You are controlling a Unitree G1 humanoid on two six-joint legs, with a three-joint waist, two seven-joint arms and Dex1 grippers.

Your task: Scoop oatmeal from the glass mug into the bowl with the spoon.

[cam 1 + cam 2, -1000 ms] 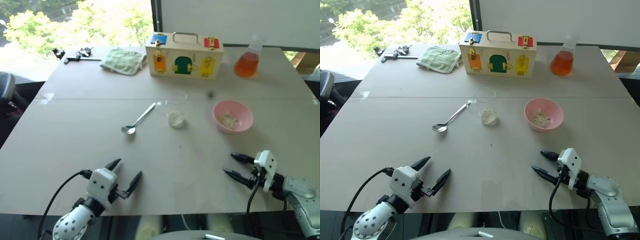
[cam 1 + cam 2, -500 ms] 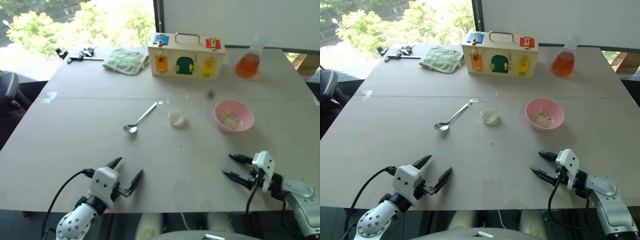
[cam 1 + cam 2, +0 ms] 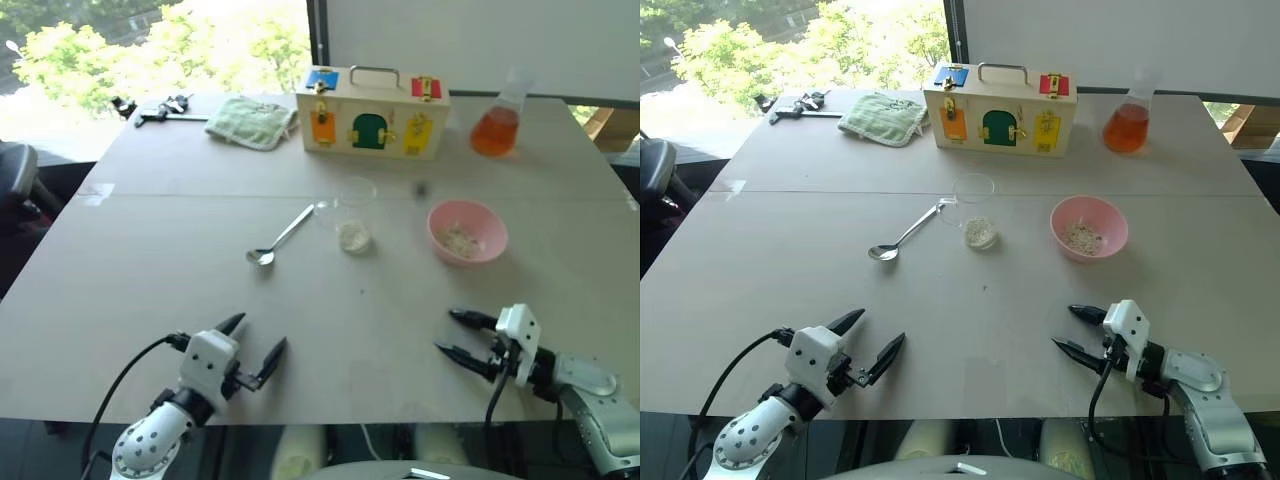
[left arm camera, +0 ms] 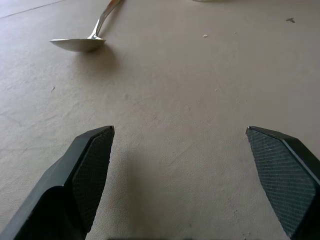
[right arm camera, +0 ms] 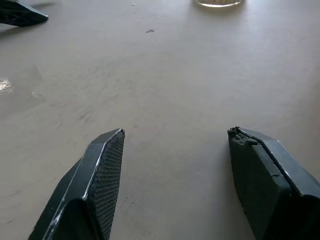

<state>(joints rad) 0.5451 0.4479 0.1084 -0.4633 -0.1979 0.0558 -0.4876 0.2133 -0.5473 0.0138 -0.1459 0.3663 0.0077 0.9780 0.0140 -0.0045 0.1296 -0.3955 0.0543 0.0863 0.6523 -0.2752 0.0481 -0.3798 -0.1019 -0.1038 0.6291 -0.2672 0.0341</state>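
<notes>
Grippers first: left gripper [image 3: 256,345] and right gripper [image 3: 448,332] both hang over the near table [image 3: 140,250] edge, jaws spread, nothing in them. Spoon [image 3: 279,237] lies ahead of the left one and nearer to it, bowl end toward the robot, handle running away to the right toward the mug [image 3: 353,213] — so I'd say left arm grabs it. Oatmeal [image 3: 351,237] in the clear glass is hard to read, and some already sits in the bowl [image 3: 466,233] further right.

My table [image 3: 150,260] looks matt and faintly grained. The spoon [image 3: 277,238] is shiny polished metal, the glass mug [image 3: 352,213] clear glass, the bowl [image 3: 467,233] smooth pink — my fingers [image 4: 92,167] carry cross-hatched black pads.
</notes>
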